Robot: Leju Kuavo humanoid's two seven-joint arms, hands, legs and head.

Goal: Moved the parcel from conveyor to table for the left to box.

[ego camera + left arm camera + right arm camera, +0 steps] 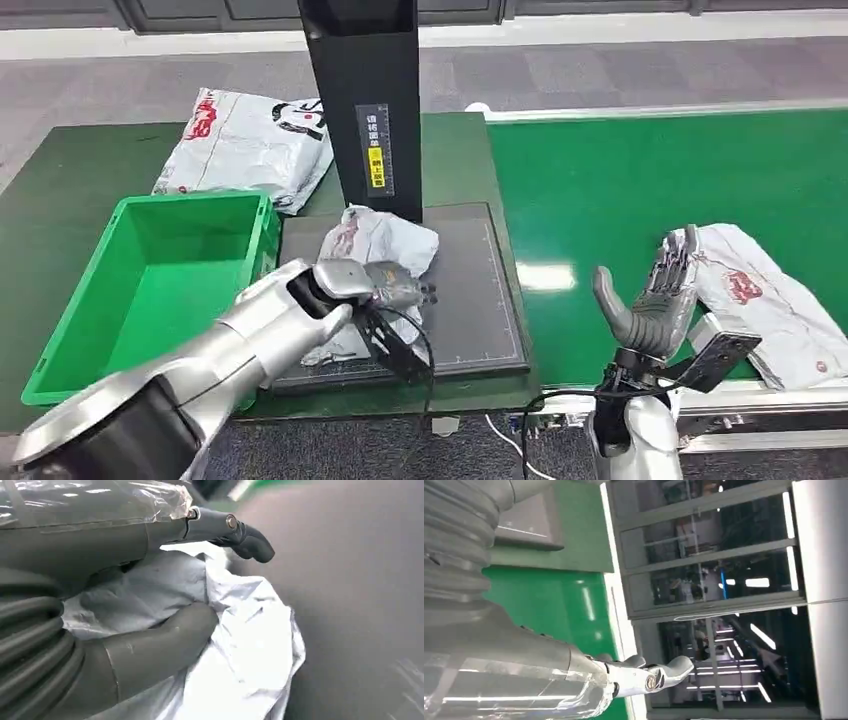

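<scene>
A crumpled grey-white parcel (375,245) with red print lies on the dark scale pad (470,300) in front of the black post. My left hand (375,288) grips it: in the left wrist view the thumb and fingers (160,645) press into the wrinkled parcel (240,645). My right hand (655,300) is raised over the conveyor's near edge, fingers spread and upright, holding nothing. A second white parcel (770,300) with red print lies on the green conveyor (650,180) just right of that hand. The right hand (549,665) also appears in the right wrist view.
A green bin (150,285) stands open left of the pad. Another white parcel (245,145) lies on the dark green table behind the bin. The black post (365,100) rises at the pad's back. Cables hang at the table's front edge.
</scene>
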